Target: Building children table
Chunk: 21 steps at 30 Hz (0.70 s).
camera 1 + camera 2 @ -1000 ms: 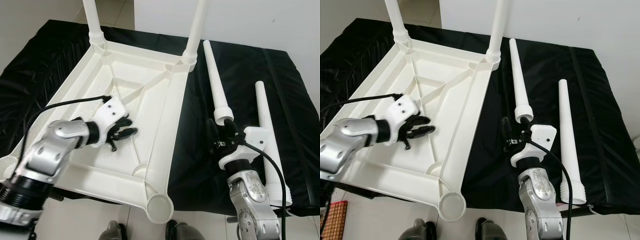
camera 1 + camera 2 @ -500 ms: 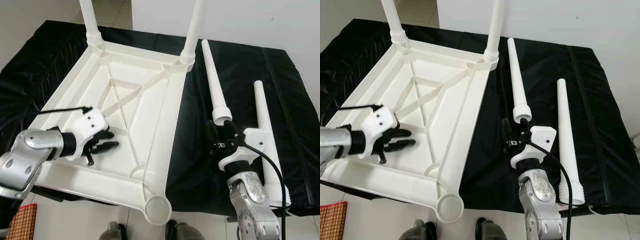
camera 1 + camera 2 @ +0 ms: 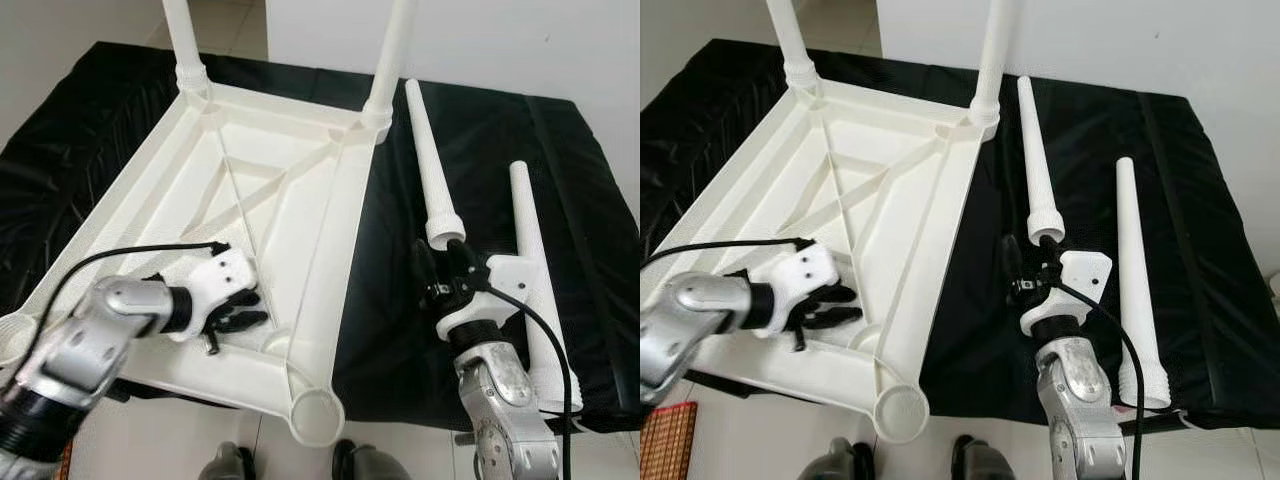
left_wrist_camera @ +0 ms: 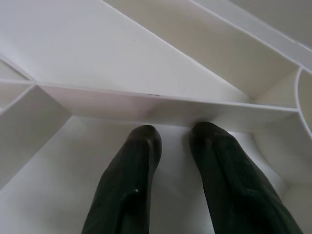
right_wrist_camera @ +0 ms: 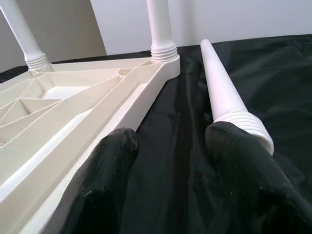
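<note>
A white plastic tabletop (image 3: 300, 190) lies upside down on black cloth, with two legs (image 3: 388, 50) (image 3: 182, 40) screwed into its far corners. Two loose legs (image 3: 428, 160) (image 3: 530, 250) rest on the cloth to its right. My left gripper (image 3: 255, 308) is inside the underside near the near-right corner socket (image 3: 315, 412). It is open by a narrow gap, with its fingertips (image 4: 144, 139) against a rib (image 4: 146, 105). My right gripper (image 3: 440, 258) is open low over the cloth, just before the threaded end of the nearer loose leg (image 5: 229, 97).
The black cloth (image 3: 480, 130) covers the whole work surface, with a white wall behind. A second empty socket (image 3: 15, 335) sits at the near-left corner. My feet (image 3: 225, 465) stand on the tiled floor, with a reddish mat (image 3: 665, 440) to the left.
My left gripper has moved from the middle of the underside toward the near edge, ending beside the near-right corner socket. The right arm has stayed put.
</note>
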Tool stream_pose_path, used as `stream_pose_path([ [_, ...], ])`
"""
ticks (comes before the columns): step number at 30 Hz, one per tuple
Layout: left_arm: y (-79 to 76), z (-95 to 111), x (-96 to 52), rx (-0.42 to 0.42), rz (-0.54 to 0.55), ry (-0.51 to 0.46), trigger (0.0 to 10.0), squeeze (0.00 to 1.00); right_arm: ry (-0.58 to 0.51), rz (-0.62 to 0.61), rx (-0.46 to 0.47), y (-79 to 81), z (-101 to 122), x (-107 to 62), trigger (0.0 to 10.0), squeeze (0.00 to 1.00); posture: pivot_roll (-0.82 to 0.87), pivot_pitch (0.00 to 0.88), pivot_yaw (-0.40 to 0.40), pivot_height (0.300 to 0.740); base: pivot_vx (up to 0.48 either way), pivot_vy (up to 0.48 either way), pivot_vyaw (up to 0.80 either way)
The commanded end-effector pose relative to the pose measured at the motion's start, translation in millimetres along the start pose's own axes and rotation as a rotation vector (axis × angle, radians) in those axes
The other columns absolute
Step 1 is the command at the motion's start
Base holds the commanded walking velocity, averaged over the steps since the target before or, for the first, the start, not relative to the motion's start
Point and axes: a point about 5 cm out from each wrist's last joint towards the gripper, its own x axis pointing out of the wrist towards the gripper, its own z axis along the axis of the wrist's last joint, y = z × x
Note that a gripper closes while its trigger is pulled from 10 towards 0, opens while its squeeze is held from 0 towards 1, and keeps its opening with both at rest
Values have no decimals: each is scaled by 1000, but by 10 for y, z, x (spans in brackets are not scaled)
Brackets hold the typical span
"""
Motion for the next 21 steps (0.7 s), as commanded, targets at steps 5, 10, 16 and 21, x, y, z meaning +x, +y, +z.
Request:
stream_pose_path([
  [5, 182, 29, 104, -30, 226, -14, 10000, 0, 12, -8, -2, -12, -8, -25, 10000, 0, 7, 214, -14, 740, 0, 0, 0],
  [10, 311, 95, 145, -54, 308, -37, 10000, 0, 11, -10, 3, -3, -11, -24, 10000, 0, 7, 214, -14, 740, 0, 0, 0],
  [16, 378, 145, 202, -65, 349, -42, 10000, 0, 11, -9, 6, 6, -14, -24, 10000, 0, 10, 210, -13, 740, 0, 0, 0],
  [21, 529, 210, 257, -107, 453, -63, 10000, 0, 14, -3, 8, 15, -19, -20, 10000, 0, 10, 210, -13, 740, 0, 0, 0],
])
